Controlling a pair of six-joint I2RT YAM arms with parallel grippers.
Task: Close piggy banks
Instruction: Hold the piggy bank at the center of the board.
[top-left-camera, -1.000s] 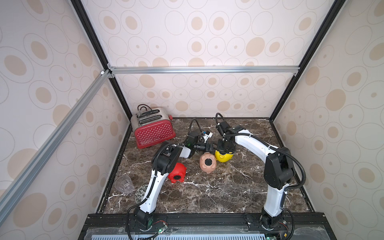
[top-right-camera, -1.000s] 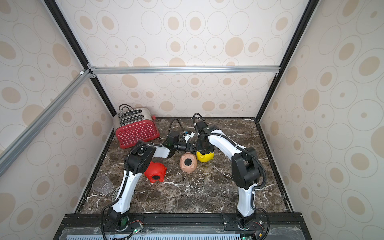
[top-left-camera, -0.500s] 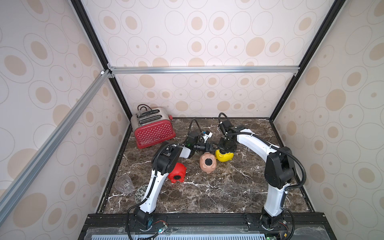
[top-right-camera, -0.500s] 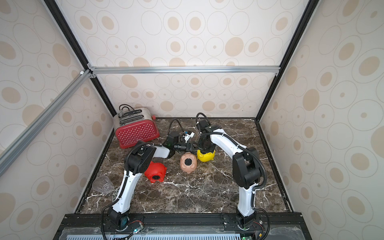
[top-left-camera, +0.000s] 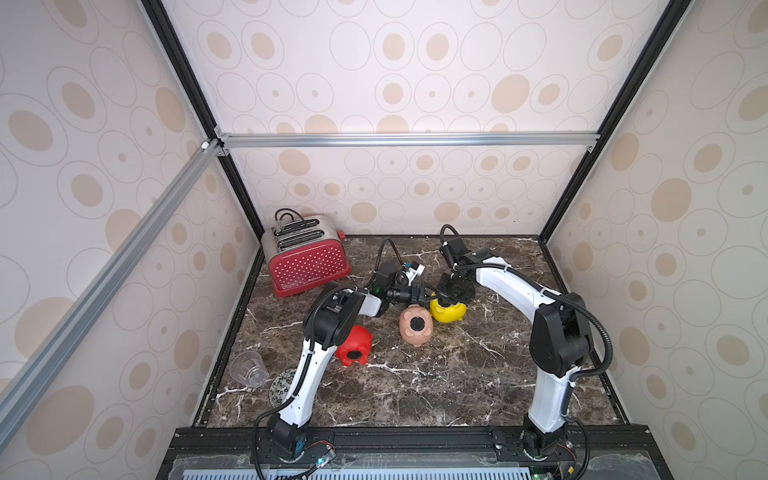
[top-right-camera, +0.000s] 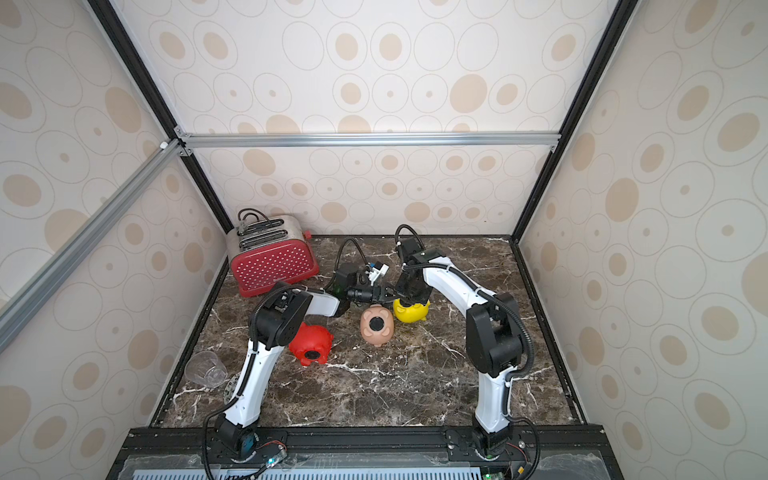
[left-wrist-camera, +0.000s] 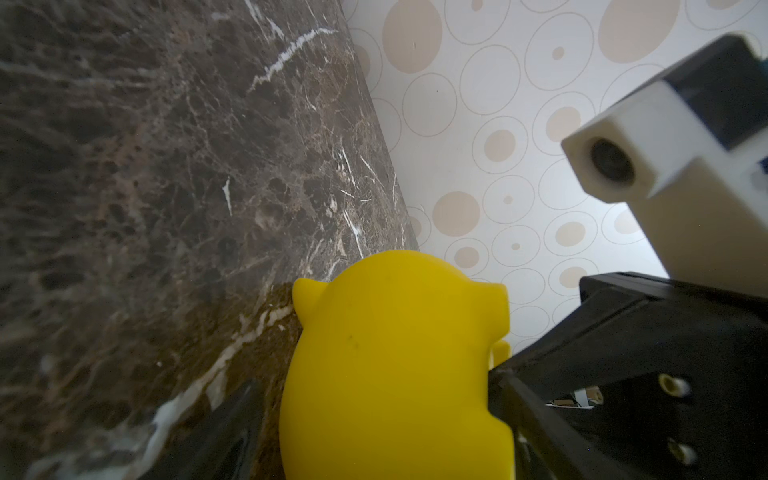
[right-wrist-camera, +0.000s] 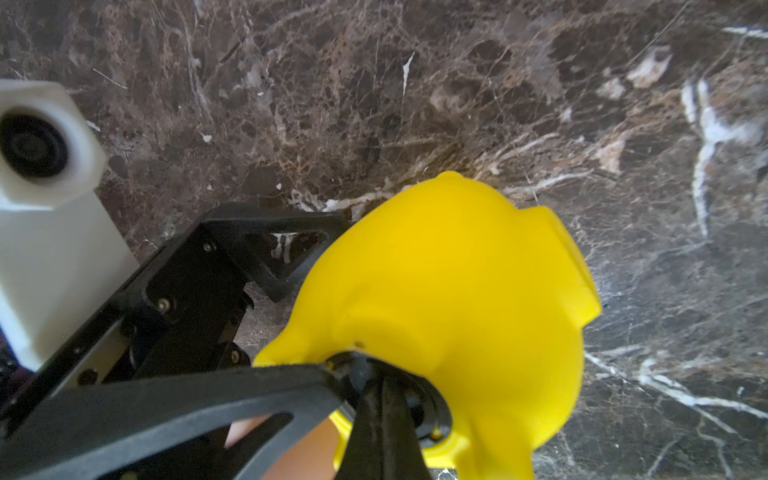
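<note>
The yellow piggy bank (top-left-camera: 448, 312) (top-right-camera: 412, 312) lies on the marble near the back, its round belly hole turned upward. My left gripper (top-left-camera: 428, 297) (left-wrist-camera: 378, 415) reaches in sideways, jaws wide, shut on its body (left-wrist-camera: 395, 365). From above, my right gripper (top-left-camera: 446, 296) (right-wrist-camera: 382, 399) is shut, its tips pressed onto a black stopper in the belly hole of the yellow piggy bank (right-wrist-camera: 457, 291). The peach-pink piggy bank (top-left-camera: 415, 326) (top-right-camera: 377, 325) lies just in front, a dark disc in its belly hole. The red piggy bank (top-left-camera: 355, 345) (top-right-camera: 311, 343) lies left, partly behind my left arm.
A red polka-dot toaster (top-left-camera: 307, 259) stands at the back left corner. A clear plastic cup (top-left-camera: 248, 370) lies by the left wall, with a black-and-white patterned ball (top-left-camera: 279, 388) beside it, half hidden by my left arm. Patterned walls close three sides.
My right wrist has shifted slightly to the right above the yellow piggy bank. The left arm and the three piggy banks have not visibly moved.
</note>
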